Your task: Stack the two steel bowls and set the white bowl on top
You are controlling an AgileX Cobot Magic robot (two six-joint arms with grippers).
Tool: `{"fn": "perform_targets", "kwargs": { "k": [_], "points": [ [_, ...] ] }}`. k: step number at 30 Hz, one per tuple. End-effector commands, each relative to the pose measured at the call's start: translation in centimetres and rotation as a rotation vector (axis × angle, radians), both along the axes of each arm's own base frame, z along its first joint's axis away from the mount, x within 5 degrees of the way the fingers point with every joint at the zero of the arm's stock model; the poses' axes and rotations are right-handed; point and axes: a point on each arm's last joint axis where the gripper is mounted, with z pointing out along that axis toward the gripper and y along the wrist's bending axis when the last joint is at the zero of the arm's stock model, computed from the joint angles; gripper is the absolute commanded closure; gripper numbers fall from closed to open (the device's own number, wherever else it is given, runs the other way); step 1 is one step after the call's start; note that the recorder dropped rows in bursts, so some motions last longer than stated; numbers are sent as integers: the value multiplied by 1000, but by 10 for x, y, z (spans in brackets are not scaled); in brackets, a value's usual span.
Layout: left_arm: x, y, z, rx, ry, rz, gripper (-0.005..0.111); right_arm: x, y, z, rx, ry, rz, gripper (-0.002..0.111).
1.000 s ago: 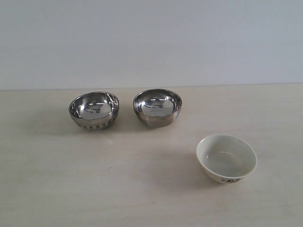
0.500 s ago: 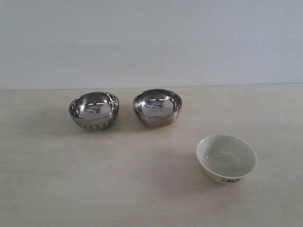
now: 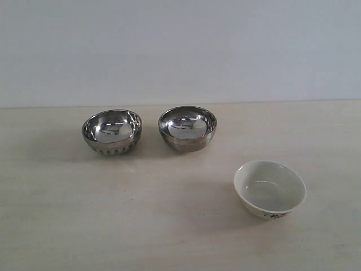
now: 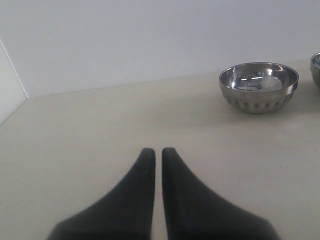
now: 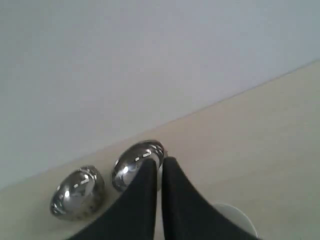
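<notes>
Two slim-gapped, empty tools: left gripper (image 4: 154,150) almost closed, ribbed steel bowl (image 4: 258,87) ahead, well apart; right gripper (image 5: 159,161) likewise, smooth steel bowl (image 5: 132,165) beyond fingertips, white bowl (image 3: 269,189) nearer, partly hidden.

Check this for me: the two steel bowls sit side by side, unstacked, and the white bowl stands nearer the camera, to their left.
One slip: in the exterior view the white bowl stands to the right of the ribbed steel bowl and smooth steel bowl, not their left. The rest holds.
</notes>
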Motion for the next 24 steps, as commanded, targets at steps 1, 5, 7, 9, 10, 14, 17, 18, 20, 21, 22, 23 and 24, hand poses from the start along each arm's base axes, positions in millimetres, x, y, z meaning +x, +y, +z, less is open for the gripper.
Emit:
{"fn": "perform_targets", "kwargs": {
  "k": [1, 5, 7, 9, 10, 14, 17, 18, 20, 21, 22, 23, 24],
  "points": [
    [0, 0, 0, -16, -9, 3, 103, 51, 33, 11, -147, 78, 162, 108],
    [0, 0, 0, -16, -9, 3, 103, 94, 83, 13, -279, 83, 342, 108],
    [0, 0, 0, -16, -9, 3, 103, 114, 112, 9, -366, 77, 438, 108],
    [0, 0, 0, -16, -9, 3, 103, 132, 131, 3, -416, 108, 506, 107],
    [0, 0, 0, -16, -9, 3, 103, 142, 140, -1, -421, 142, 536, 105],
    [0, 0, 0, -16, -9, 3, 103, 176, 164, -17, -451, 250, 627, 88],
    [0, 0, 0, -16, -9, 3, 103, 195, 177, -25, -528, 261, 687, 69],
    [0, 0, 0, -16, -9, 3, 103, 202, 180, -27, -560, 263, 705, 65],
    [0, 0, 0, -16, -9, 3, 103, 212, 185, -27, -614, 264, 728, 62],
    [0, 0, 0, -16, -9, 3, 103, 217, 186, -30, -652, 274, 742, 62],
    [0, 0, 0, -16, -9, 3, 103, 222, 188, -33, -691, 283, 754, 62],
    [0, 0, 0, -16, -9, 3, 103, 226, 189, -38, -717, 303, 762, 62],
    [0, 0, 0, -16, -9, 3, 103, 229, 190, -44, -738, 326, 774, 60]
  ]
}}
